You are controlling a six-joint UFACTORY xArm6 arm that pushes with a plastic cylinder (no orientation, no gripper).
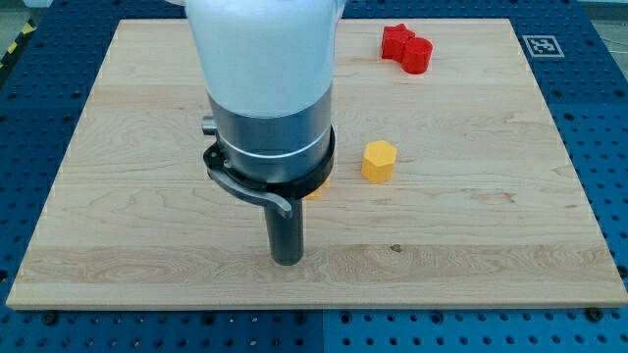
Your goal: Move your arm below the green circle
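A pale wooden surface [471,226] lies on a blue perforated bench, with a red block [406,48] at the upper right of the frame and a yellow hexagonal block [379,161] right of centre. My tip [287,259] touches the surface at lower centre, well left of and below the yellow block; a sliver of another yellow block [314,192] peeks from behind the arm. There are no jaws to report, and the green circle does not show.
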